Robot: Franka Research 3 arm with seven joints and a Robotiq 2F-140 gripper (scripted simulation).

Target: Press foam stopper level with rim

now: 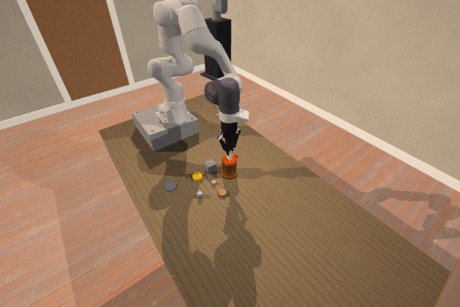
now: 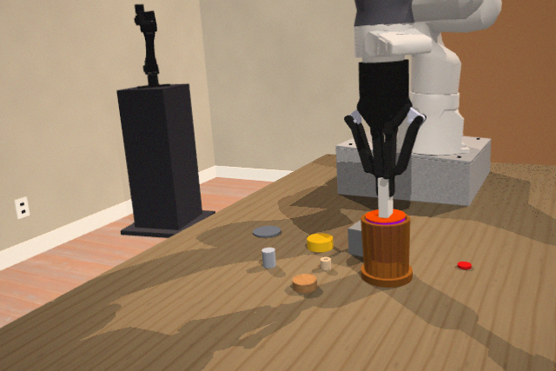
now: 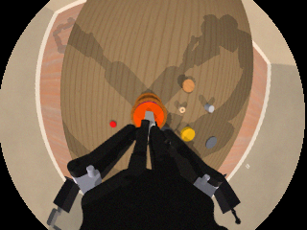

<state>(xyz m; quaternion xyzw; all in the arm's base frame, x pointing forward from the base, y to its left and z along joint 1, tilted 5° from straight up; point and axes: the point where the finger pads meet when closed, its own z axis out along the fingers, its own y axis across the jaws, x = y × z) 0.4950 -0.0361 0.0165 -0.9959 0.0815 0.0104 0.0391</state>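
A brown wooden jar (image 1: 228, 170) (image 2: 386, 252) (image 3: 148, 98) stands upright on the wooden table (image 2: 448, 313). An orange foam stopper (image 1: 226, 159) (image 2: 373, 216) (image 3: 137, 115) sits in its mouth. A thin purple band of the stopper shows just above the rim. My gripper (image 1: 230, 157) (image 2: 385, 212) (image 3: 148, 117) points straight down over the jar. It is shut, with a light grey block between the fingers. The block touches the middle of the stopper's top.
Beside the jar, on the side away from the red disc, lie a grey cube (image 1: 210, 166) (image 2: 354, 241), a yellow disc (image 1: 197, 176) (image 2: 320, 241), a grey disc (image 1: 170, 186) (image 2: 267, 231), a small grey cylinder (image 1: 199, 194) (image 2: 268, 257), a tan spool (image 1: 213, 182) (image 2: 325, 262) and a cork disc (image 1: 222, 192) (image 2: 304, 282). A small red disc (image 2: 464, 265) (image 3: 113, 125) lies on the jar's other side.
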